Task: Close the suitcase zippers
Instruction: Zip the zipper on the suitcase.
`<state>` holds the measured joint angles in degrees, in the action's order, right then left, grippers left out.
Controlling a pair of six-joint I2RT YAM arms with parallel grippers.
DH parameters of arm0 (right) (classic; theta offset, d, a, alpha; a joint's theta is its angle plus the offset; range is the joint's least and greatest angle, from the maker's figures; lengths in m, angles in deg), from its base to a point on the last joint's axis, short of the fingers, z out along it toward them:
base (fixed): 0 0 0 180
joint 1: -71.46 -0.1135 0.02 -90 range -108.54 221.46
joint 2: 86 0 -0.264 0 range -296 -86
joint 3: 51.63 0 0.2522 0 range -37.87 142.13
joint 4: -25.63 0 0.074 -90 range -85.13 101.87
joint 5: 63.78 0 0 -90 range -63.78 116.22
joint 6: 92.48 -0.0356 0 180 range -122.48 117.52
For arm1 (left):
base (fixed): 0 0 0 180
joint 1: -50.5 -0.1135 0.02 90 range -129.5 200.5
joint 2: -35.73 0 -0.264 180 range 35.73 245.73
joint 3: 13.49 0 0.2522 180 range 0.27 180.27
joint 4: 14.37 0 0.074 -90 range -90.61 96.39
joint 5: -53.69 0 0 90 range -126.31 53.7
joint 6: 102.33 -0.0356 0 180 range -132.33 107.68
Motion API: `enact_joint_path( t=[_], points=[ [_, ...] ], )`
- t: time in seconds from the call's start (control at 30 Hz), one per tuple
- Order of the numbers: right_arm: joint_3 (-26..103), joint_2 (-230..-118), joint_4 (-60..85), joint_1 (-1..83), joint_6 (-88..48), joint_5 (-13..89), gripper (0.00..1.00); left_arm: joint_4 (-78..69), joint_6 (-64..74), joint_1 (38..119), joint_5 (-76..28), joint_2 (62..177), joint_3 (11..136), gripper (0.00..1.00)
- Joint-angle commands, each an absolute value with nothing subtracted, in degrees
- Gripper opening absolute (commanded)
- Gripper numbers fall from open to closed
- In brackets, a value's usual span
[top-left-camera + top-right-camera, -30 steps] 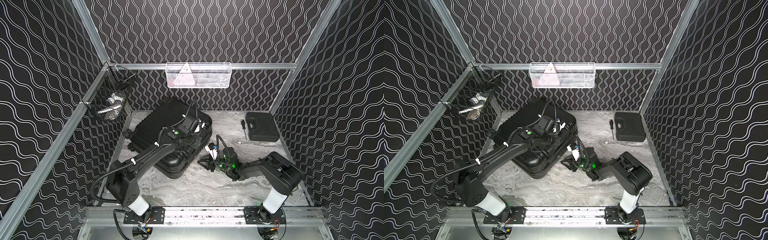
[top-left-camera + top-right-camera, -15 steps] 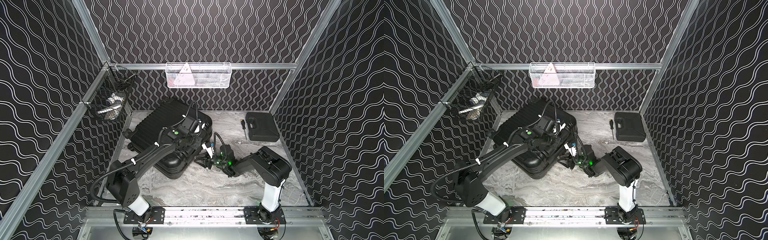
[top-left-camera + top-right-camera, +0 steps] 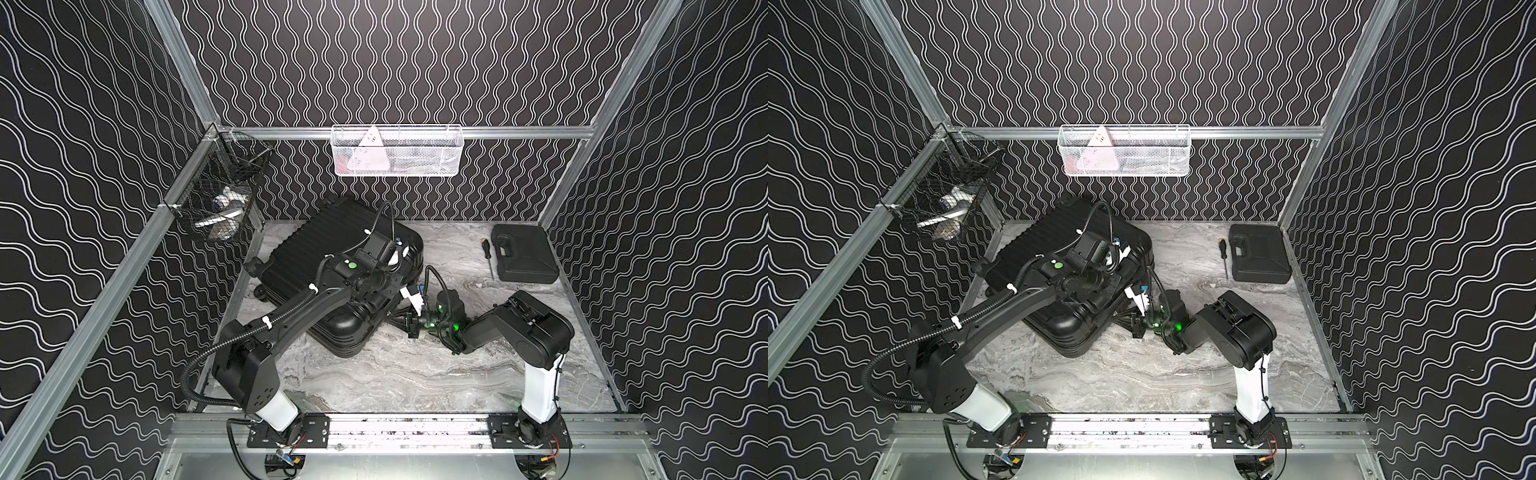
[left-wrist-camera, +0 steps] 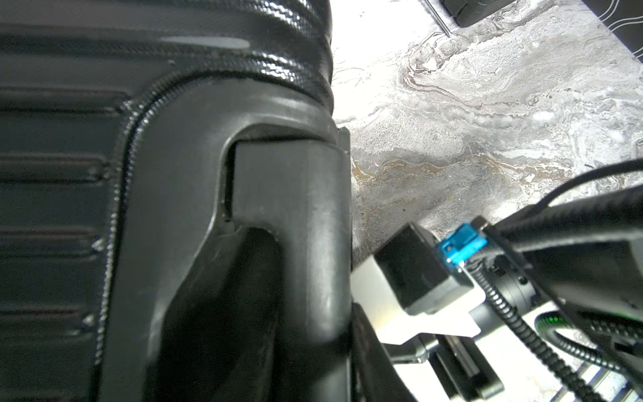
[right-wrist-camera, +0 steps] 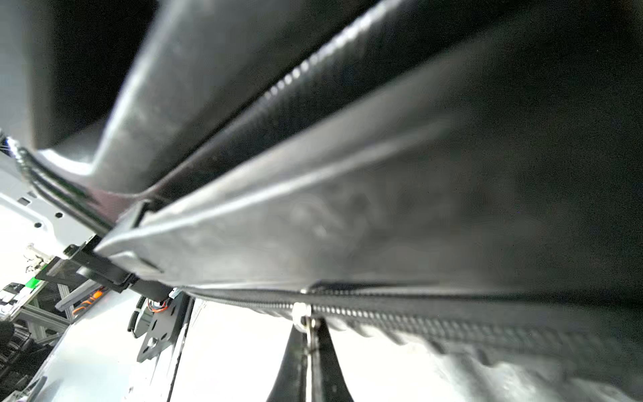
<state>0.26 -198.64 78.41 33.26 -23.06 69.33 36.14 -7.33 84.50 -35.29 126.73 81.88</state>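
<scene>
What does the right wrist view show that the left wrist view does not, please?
Only the right wrist view shows the right gripper pinched shut on the silver zipper pull. Only the left wrist view shows the tool case corner and the right arm's wrist camera with its blue connector. Both show the suitcase shell and its zipper track.

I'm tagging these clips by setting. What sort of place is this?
Probably a robot-lab test cell: black wave-patterned panels enclose a marble-look tabletop, the left arm and right arm are bolted to an aluminium rail, and a white wire basket hangs at the back.
</scene>
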Motion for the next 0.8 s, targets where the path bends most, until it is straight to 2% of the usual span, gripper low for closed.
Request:
enact_joint_path(
  t=[0.0, 0.13, 0.3, 0.4, 0.53, 0.7, 0.77],
  points=[
    [-1.24, -198.19, 82.79, 33.04, -23.98, 67.21, 0.0, 33.06, -7.03, 84.42, -36.83, 126.61, 82.58, 0.09],
    [-4.56, -194.03, 77.77, 33.01, -20.38, 57.25, 0.0, 34.48, -8.14, 84.42, -38.5, 126.36, 82.89, 0.09],
    [-2.46, -187.69, 59.99, 32.95, -15.07, 43.56, 0.0, 35.73, -9.38, 84.47, -36.99, 126.09, 82.67, 0.08],
    [0.03, -185.87, 51.81, 32.92, -13.48, 39.52, 0.0, 35.86, -9.77, 84.42, -36.87, 125.83, 82.23, 0.07],
    [0.82, -185.11, 49.79, 32.21, -11.77, 43.86, 0.0, 34.72, -8.87, 84.42, -38.51, 125.89, 81.85, 0.07],
    [-4.72, -184.05, 61.51, 29.54, -12.37, 52.07, 0.0, 31.01, -5.54, 84.34, -45.28, 127.63, 82.34, 0.04],
    [-5.39, -183.75, 62.08, 27.55, -12.59, 52.76, 0.0, 29.65, -4.76, 83.95, -47.31, 128.91, 82.99, 0.03]
  ],
)
